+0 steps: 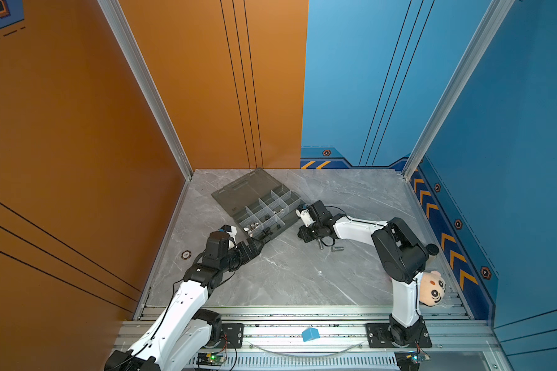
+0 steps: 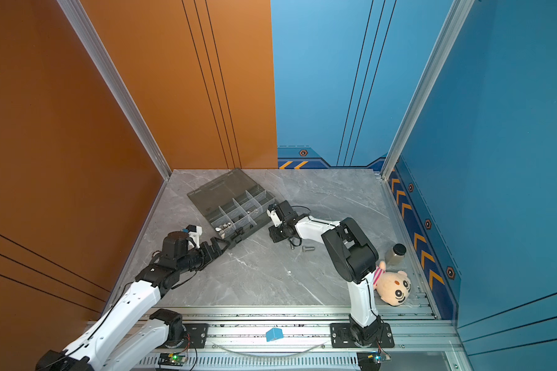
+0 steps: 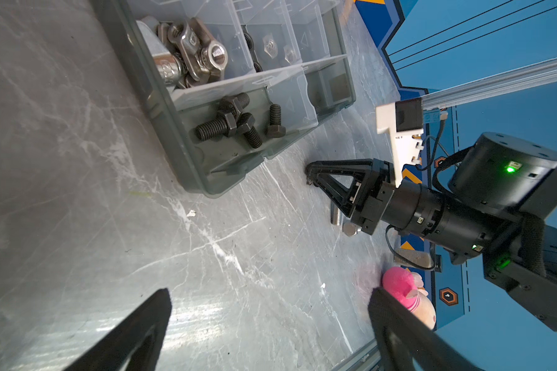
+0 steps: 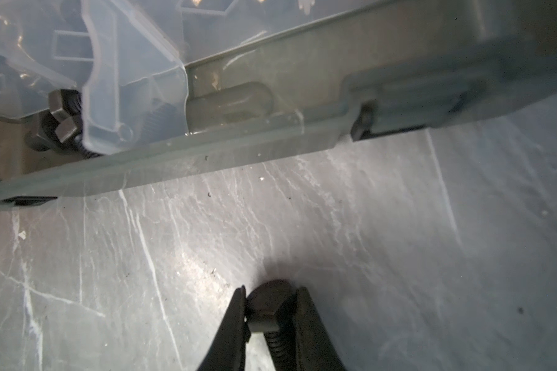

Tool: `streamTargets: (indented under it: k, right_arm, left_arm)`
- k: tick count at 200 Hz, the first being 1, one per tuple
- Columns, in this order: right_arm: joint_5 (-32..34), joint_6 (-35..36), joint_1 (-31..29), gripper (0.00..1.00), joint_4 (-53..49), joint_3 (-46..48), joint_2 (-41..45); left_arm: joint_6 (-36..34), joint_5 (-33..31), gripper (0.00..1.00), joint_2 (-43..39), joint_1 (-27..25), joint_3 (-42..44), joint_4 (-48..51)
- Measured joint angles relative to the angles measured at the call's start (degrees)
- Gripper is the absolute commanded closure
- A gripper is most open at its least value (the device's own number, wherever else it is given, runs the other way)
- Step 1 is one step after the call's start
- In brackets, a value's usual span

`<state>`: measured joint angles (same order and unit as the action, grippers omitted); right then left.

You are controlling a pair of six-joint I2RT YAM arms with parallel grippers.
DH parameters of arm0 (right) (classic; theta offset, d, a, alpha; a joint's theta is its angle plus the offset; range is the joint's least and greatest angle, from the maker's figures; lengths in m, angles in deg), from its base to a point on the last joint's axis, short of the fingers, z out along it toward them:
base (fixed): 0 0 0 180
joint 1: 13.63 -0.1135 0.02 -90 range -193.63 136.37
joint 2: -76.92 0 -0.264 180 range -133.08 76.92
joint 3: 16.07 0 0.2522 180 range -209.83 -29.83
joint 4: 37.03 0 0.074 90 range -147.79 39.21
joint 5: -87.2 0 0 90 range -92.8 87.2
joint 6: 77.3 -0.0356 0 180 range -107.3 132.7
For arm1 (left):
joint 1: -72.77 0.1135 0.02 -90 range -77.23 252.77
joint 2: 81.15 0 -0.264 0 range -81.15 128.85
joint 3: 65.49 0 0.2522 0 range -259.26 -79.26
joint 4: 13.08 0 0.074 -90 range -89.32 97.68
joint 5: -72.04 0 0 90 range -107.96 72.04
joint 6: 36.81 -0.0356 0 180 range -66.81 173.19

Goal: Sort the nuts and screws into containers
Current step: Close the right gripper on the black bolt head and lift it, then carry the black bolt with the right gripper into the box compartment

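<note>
Right hand (image 4: 272,294) pinches the hex head of a black screw (image 4: 267,311) down at the table (image 1: 287,273), just short of the organizer box (image 4: 238,144) and its front wall. Left hand (image 3: 269,298) hangs wide open and empty at the box's near corner. The pinch sits at the very fingertips, so the screw could swivel or drop on the lift. A low carry would likely clip the wall or a clear divider and tip the screw into the wrong compartment. The other black screws (image 3: 225,123) lie in the corner compartment, next to the silver nuts (image 3: 193,48). Two loose silver bolts (image 1: 336,248) rest close behind the gripping hand, where a backward sweep might scatter them. Bare table toward the rail (image 1: 303,313) gives free room, but the open hand crowds the target corner.
</note>
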<state>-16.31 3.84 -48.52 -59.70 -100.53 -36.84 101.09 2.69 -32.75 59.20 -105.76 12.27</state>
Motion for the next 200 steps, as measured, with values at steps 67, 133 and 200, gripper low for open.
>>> streamTargets:
  k: [67,133,200]
  right_arm:
    - [-4.02,-0.11,-0.81,1.00,-0.31,1.31,6.86]
    - [-5.77,2.01,-6.95,1.00,-0.94,-9.62,7.56]
    - [-3.45,4.02,-10.27,1.00,-1.25,-22.01,-3.06]
  left_arm:
    - [-0.02,0.02,0.02,-0.44,0.00,0.00,0.00]
    - [-0.02,0.02,0.02,-0.68,0.00,0.00,0.00]
    - [-0.04,0.02,0.02,-1.62,0.42,0.00,0.26]
